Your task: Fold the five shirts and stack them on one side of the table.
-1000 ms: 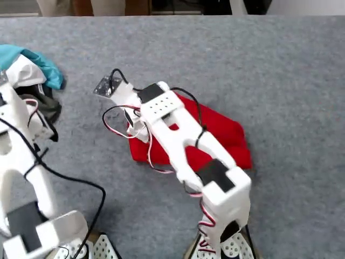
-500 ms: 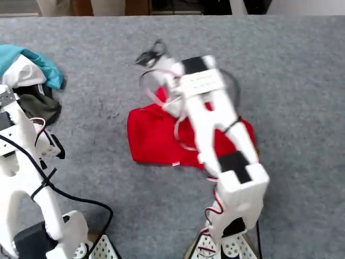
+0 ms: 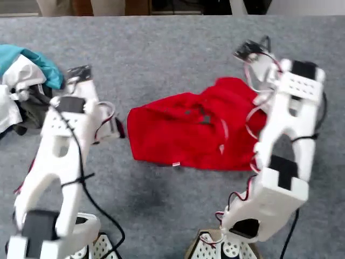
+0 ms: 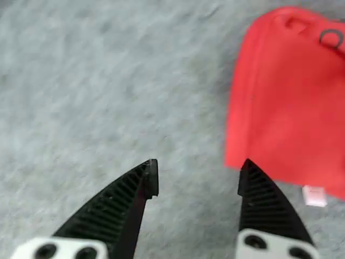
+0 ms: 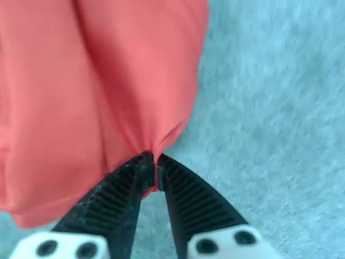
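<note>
A red shirt (image 3: 188, 132) lies spread across the middle of the grey table (image 3: 161, 48), its right part lifted. My right gripper (image 5: 151, 162) is shut on a pinch of the red shirt (image 5: 108, 81); in the high view the right gripper (image 3: 257, 110) sits at the shirt's right edge. My left gripper (image 4: 198, 175) stands open above bare table, just beside the red shirt's (image 4: 291, 97) left edge; in the high view it is the left gripper (image 3: 116, 129). A pile of shirts (image 3: 24, 81), teal, white and dark, lies at the far left.
Both arm bases (image 3: 226, 245) stand at the table's near edge. Grey felt stretches open at the back and at the right. The pile at the left lies close behind the left arm (image 3: 59, 156).
The right arm swung from the shirt's left side to its right, drawing the red cloth out wider. The left arm moved in from the left edge toward the shirt.
</note>
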`<state>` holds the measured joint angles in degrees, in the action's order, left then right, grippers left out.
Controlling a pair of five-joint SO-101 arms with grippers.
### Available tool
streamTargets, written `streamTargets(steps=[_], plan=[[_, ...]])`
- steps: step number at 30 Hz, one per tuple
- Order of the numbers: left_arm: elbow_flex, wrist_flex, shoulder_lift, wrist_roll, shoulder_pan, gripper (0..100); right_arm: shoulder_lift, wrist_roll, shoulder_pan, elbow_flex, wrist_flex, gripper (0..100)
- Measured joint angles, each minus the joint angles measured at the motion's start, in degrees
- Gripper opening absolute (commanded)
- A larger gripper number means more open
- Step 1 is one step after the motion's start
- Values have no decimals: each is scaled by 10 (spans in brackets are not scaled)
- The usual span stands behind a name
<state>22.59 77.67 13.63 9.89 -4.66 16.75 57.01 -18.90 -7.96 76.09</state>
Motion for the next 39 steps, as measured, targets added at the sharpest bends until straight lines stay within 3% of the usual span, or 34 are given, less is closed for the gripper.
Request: streamTargets(steps=[6,10,15,17,23,28,32,36,39], plan=[[-154,-11,-226,47,-76,260,0,-10,-29,120,-118,50],[-233,-14,-365,75,-111,242,0,-131,-29,186,-233,91],[-279,-13,-425,80,-143,27,0,-303,-29,260,-375,92],[-296,-16,-437,80,-153,34,0,-329,-29,272,-405,92],[-382,4,-445,80,-101,18,0,-338,-29,272,-422,106],[-527,55,-445,80,-13,18,-13,-343,-29,272,-406,267],[-583,77,-445,78,26,18,-58,-343,-29,251,-359,301],[-588,178,-445,21,0,18,-111,-318,-29,216,-305,300],[-549,215,-433,18,-38,18,-147,-307,-29,211,-288,300]])
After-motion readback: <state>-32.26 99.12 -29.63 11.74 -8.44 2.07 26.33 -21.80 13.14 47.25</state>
